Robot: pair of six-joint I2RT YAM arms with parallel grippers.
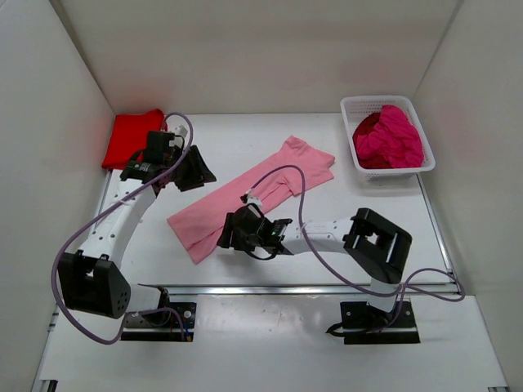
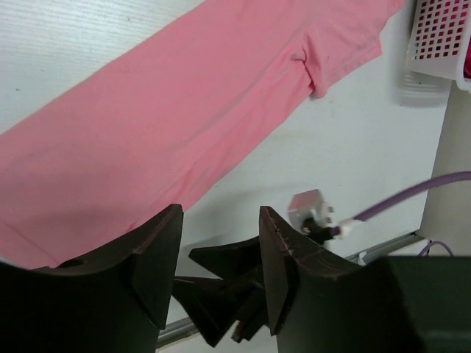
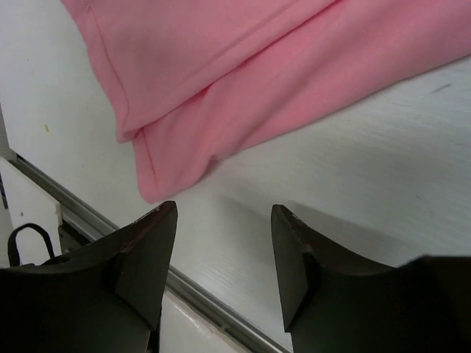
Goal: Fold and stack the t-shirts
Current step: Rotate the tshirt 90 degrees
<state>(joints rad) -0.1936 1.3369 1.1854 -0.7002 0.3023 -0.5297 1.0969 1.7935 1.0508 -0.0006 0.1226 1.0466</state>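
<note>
Pink t-shirt (image 1: 245,200) in the middle of the worktop (image 1: 245,139), laid out as a long strip running from near left to far right, sleeve end towards the basket (image 1: 350,106). It looks doubled lengthwise: the right wrist view shows two layers meeting at the near-left hem corner. The right jaws hang just off that corner, apart, nothing between them, bare worktop below. The left jaws sit off the strip's far-left edge, also apart and empty, with the cloth lying flat just beyond their tips.

Why there? Each arm is moving near a long edge of the strip, well placed, I'd say, to take the hem end and carry it over towards the sleeve end.

The red t-shirt (image 1: 131,137) lies folded in the far-left corner, likely the start of the stack. The magenta t-shirts (image 1: 391,139) are heaped in the basket, far right.

Room to move: open worktop on the far side between red shirt and basket. It's tight on the near side, where the worktop's edge rail runs close under the right jaws.
</note>
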